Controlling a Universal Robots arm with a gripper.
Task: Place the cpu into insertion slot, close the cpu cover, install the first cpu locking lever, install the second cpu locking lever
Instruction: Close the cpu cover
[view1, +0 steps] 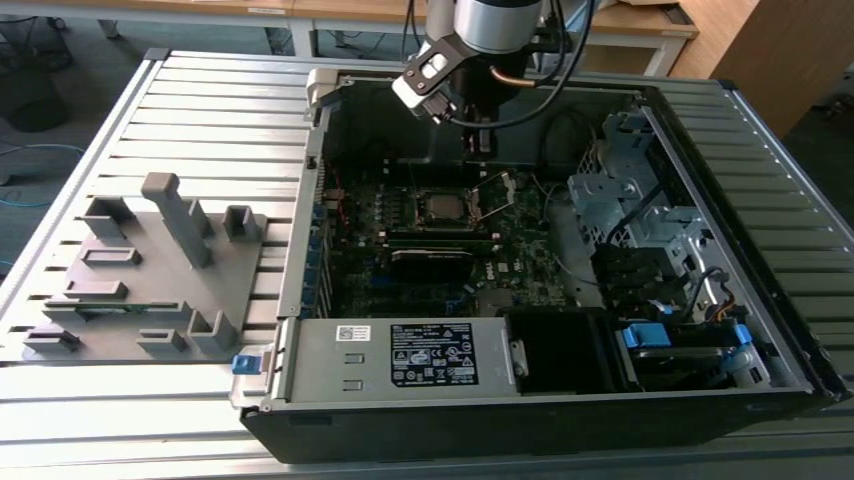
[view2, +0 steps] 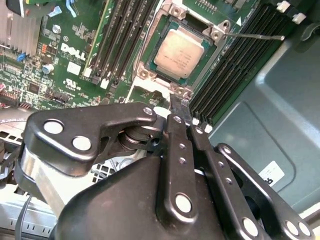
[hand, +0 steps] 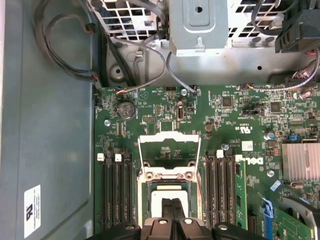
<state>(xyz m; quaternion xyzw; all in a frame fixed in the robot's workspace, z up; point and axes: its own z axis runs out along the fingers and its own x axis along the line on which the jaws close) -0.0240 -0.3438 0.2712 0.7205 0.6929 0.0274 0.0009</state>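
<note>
One gripper (view1: 477, 140) hangs from the arm over the far part of an open computer case (view1: 694, 415), which lies on a slatted metal tabletop (view1: 200, 90). Its two fingers (view2: 178, 145) are pressed together, or very nearly so, and nothing is seen between them. In both wrist views the fingertips are close over the edge of the insertion slot (view2: 145, 74), near the middle of the green motherboard (hand: 150, 107). The cpu (view2: 180, 51) already sits flat inside this slot, its pale metal face up. The cpu cover (hand: 170, 135) is not closed: in the first wrist view it stands tilted up from its hinge on the slot's side, and the board is seen through its window. One thin locking lever (view2: 255, 35) sticks out free from a corner of the slot, over the black memory slots (view2: 235, 65). Whether the gripper touches the slot or the cover cannot be told. On the exterior view's left, beside the case, a grey fixture (view1: 147, 270) with upright blocks rests on the tabletop.
</note>
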